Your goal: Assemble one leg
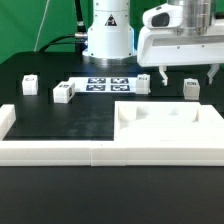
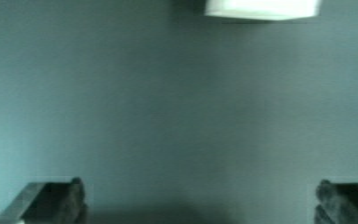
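Over the desk, at about two o'clock in the exterior view, the jaws hang spread wide and empty (fingertips far apart in the wrist view). The leg stands on the desk ahead of them, at three o'clock from the marker board.

In the wrist view, a white block ahead of the gripper is cut off by the picture's edge. Its face is blurred, so whether it is a leg cannot be told. Of the fingers only blurred tips are shown, cropped at the edge. In the exterior view, the arm above the gripper is cut off by the frame. The marker on the leg nearest the gripper is too small to be read.
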`<state>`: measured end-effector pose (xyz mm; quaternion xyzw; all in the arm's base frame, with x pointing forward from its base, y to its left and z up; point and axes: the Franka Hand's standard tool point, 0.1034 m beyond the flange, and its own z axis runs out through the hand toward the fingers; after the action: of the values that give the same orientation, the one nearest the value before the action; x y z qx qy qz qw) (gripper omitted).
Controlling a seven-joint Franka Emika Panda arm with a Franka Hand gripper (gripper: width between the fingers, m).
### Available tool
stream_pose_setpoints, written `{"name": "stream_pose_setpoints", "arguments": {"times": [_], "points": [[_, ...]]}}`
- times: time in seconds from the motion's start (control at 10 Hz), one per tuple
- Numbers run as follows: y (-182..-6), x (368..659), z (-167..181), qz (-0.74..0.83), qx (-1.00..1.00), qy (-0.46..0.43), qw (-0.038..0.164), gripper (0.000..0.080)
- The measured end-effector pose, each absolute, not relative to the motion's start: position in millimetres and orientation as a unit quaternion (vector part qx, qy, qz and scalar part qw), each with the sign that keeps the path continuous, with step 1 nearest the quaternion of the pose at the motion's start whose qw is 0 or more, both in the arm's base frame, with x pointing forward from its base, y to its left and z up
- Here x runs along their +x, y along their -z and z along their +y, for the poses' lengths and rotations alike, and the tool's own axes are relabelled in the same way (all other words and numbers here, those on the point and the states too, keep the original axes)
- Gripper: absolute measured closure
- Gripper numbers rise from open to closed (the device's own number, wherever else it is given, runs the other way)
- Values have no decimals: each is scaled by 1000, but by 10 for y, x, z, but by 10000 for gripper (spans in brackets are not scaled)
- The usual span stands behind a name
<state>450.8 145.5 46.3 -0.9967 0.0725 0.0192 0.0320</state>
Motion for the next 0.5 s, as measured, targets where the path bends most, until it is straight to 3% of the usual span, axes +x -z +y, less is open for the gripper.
{"name": "stream_pose_setpoints", "arguments": {"times": [0.5], "points": [[-415, 4402, 1521, 130, -990, -15, 43, 151]]}}
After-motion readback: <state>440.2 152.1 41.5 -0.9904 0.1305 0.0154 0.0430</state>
